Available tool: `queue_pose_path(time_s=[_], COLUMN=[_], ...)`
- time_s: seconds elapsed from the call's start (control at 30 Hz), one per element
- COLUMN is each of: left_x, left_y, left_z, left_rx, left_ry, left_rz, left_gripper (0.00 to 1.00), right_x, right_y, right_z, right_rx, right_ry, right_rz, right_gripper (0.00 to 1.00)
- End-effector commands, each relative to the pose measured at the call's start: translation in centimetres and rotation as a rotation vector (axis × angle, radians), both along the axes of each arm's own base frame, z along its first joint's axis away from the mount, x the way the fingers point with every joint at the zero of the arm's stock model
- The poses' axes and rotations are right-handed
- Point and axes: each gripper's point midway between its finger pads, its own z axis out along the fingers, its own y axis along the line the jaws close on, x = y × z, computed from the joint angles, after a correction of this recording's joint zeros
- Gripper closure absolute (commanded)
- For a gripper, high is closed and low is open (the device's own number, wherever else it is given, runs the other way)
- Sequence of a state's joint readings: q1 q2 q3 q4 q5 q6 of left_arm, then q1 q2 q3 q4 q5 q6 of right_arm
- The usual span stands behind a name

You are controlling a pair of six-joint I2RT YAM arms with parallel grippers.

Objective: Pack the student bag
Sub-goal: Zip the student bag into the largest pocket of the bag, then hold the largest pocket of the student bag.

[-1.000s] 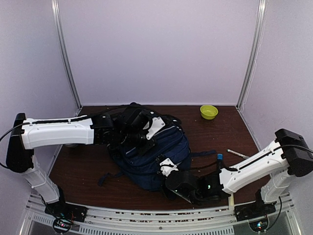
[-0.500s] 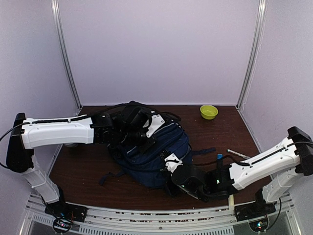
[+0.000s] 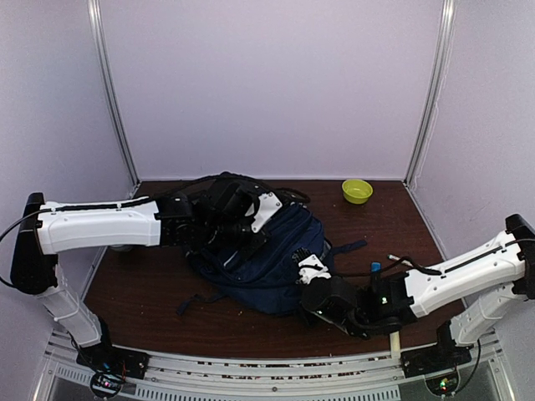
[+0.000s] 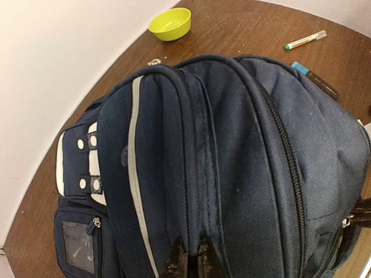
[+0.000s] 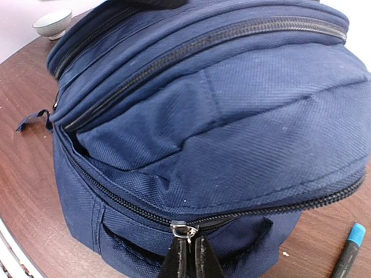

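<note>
student bag (image 3: 267, 259) in both closed pincers (image 4: 186, 263) (image 5: 190, 258)

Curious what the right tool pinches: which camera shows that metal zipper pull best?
Right wrist view: the zipper pull sits close up at the right tool's shut tips, on the student bag. From the top external view the tool hides it; the left wrist view shows it only small, at the right edge.

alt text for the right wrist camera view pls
A navy student bag fills the frame, and the right gripper at the bottom edge is shut on its metal zipper pull. Brown table shows around it, with a blue-capped marker lower right and a small bowl top left.
</note>
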State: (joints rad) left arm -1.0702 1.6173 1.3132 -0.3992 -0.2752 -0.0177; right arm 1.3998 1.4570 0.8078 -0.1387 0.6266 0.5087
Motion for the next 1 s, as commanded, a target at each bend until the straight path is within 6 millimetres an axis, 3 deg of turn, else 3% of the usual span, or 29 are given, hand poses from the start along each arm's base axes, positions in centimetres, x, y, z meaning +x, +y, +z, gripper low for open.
queue_pose_path(time_s=[0.0, 0.13, 0.27, 0.33, 0.43, 0.6, 0.8, 0.97], left_x=[0.0, -1.6, -2.8, -3.0, -3.6, -7.1, -11.4, -12.0], left_y=[0.0, -2.2, -3.1, -2.7, -1.4, 0.6, 1.8, 1.2], left_z=[2.1, 0.8, 0.9, 1.4, 2.1, 2.0, -1.5, -3.7], left_rx=[-0.055, -0.043, -0.050, -0.073, -0.097, -0.133, -0.084, -0.057], left_ry=[-0.044, 0.010, 0.013, 0.008, -0.009, -0.002, 0.033, 0.022], left_rz=[-0.042, -0.163, -0.191, -0.183, -0.184, -0.312, -0.450, -0.460], left_gripper=[1.00, 0.96, 0.70, 0.57, 0.47, 0.43, 0.45, 0.47], right_x=[1.9, 1.2, 0.4, 0.2, -0.3, -0.9, -1.1, -1.3], right_y=[-2.7, -0.2, 2.0, 2.5, 3.2, 4.1, 4.6, 4.7], right_z=[1.6, 3.5, 4.7, 5.0, 5.3, 5.4, 5.5, 5.7], right_rx=[-0.041, -0.024, -0.014, -0.006, 0.015, 0.026, 0.067, 0.080], right_ry=[-0.063, -0.074, -0.074, -0.070, -0.068, -0.051, 0.000, 0.037], right_rz=[-0.075, 0.067, 0.179, 0.210, 0.255, 0.321, 0.389, 0.427], right_gripper=[1.00, 1.00, 1.00, 1.00, 1.00, 1.00, 1.00, 1.00])
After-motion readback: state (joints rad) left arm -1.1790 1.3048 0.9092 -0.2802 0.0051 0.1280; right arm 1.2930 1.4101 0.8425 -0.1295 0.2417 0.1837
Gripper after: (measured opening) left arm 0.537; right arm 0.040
